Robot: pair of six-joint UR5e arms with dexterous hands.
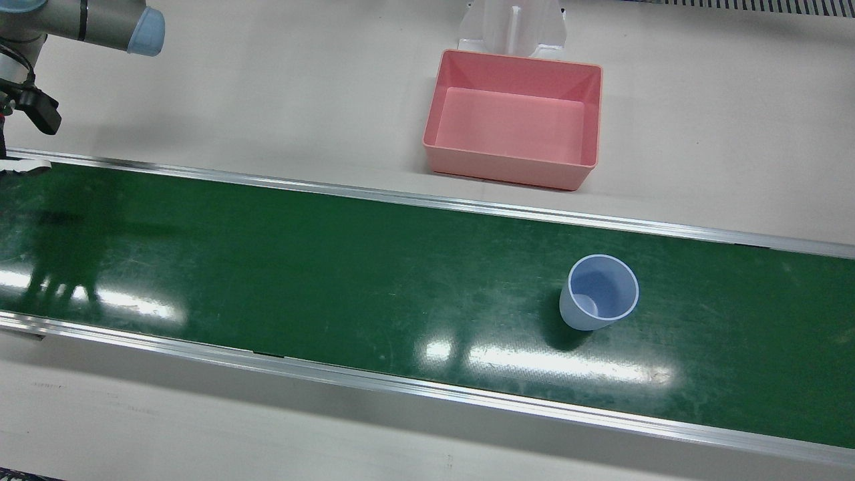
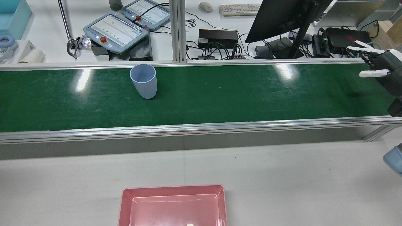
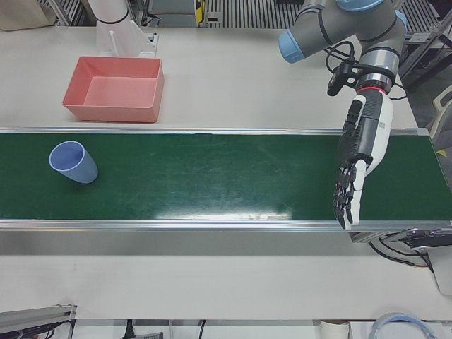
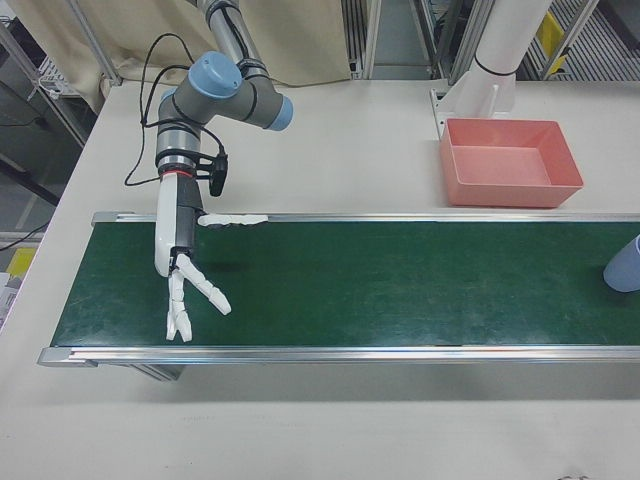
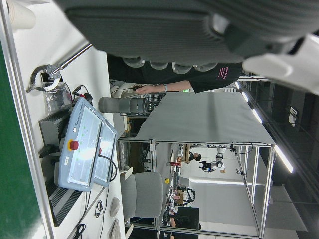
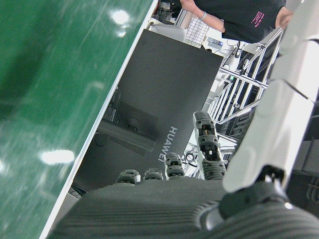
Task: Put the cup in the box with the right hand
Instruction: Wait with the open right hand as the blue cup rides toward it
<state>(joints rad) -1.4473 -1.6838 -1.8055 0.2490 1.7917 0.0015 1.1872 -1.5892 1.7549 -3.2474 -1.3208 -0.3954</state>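
A pale blue cup (image 1: pixel 599 292) stands upright on the green belt (image 1: pixel 300 267); it also shows in the rear view (image 2: pixel 143 81), the left-front view (image 3: pixel 72 162) and at the edge of the right-front view (image 4: pixel 625 265). The empty pink box (image 1: pixel 511 123) sits on the white table beside the belt, in front of a pedestal; the right-front view (image 4: pixel 510 160) shows it too. My right hand (image 4: pixel 180 255) is open, fingers spread, over the belt's far end on my right side, far from the cup; the rear view (image 2: pixel 378 64) shows it too. My left hand (image 3: pixel 359 159) is open over the opposite belt end.
Aluminium rails (image 1: pixel 427 200) edge the belt on both sides. A white pedestal (image 1: pixel 513 27) stands right behind the box. Beyond the belt are teach pendants (image 2: pixel 116 29), a monitor (image 2: pixel 282 15) and cables. White tabletop (image 2: pixel 282 175) lies between belt and box.
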